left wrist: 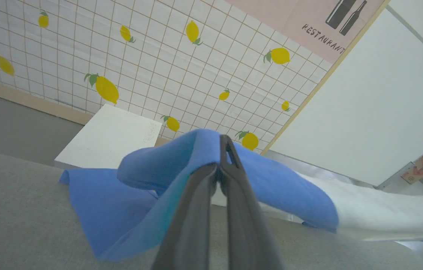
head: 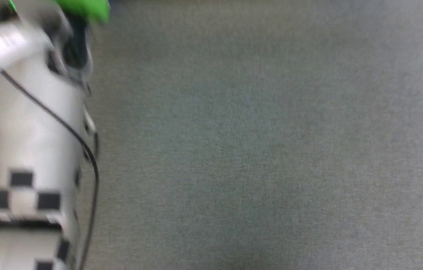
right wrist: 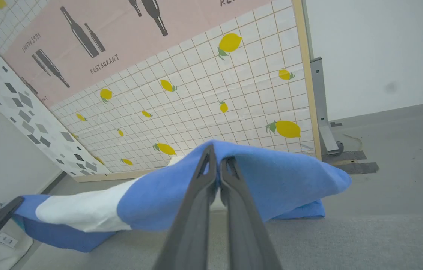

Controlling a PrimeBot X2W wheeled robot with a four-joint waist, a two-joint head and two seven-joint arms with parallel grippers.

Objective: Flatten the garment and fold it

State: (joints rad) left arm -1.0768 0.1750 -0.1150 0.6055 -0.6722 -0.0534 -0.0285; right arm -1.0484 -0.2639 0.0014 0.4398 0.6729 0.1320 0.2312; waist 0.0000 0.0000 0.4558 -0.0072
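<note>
Pink "RESTAURANT" poster (right wrist: 121,33) behind blue-sleeved garment (right wrist: 279,180)

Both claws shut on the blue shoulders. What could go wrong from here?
1. The left claw and right claw pinch the garment only near their tips; a hard pull could slip it free.
2. The blue sleeve lies folded over on the grey surface, so it may settle creased.

White forearm (head: 31,123); black cable (head: 65,128); black-and-white checker marking (head: 23,195); dark jaws.
</note>
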